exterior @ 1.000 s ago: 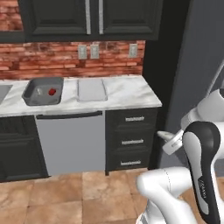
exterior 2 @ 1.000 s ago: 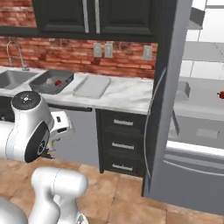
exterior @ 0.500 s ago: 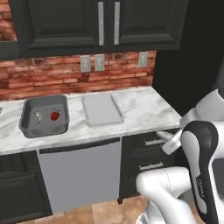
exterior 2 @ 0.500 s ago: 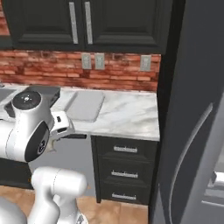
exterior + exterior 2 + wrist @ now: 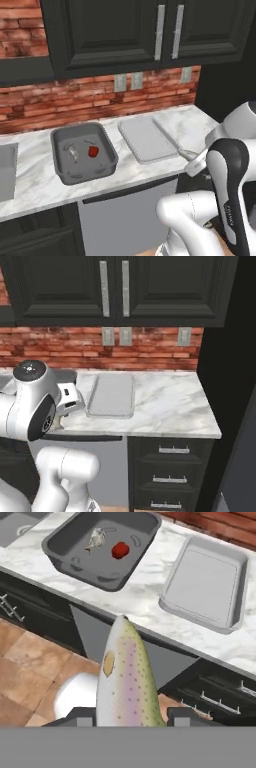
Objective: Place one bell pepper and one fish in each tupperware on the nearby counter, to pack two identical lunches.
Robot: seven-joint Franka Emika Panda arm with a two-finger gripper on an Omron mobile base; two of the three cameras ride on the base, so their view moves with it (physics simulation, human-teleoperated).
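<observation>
**Second fish riding toward the empty tray**

Gripper [image 5: 131, 719] jaws are closing narrowly on a speckled fish [image 5: 129, 679], whose body is rising between the two dark fingertips in the hand view and pointing out toward the counter [image 5: 145, 599]. Below it, tiled floor and black cabinet fronts are showing, so the catch is hanging short of the worktop edge rather than over it.

Beyond the edge, two containers are sitting side by side on the marble. The dark grey tub [image 5: 82, 172] is already holding a pale fish [image 5: 96, 539] and a red bell pepper [image 5: 120, 550], lying close together on its floor. Just beside it, the light grey tray [image 5: 145, 139] is lying bare.

Judging from this, one lunch is packed and the carrying of the second fish is under way. The next move is calling for the arm to reach forward over the counter, bring the fish above the shallow tray, lower it, and part the jaws. A pepper for that tray is yet to come.
</observation>
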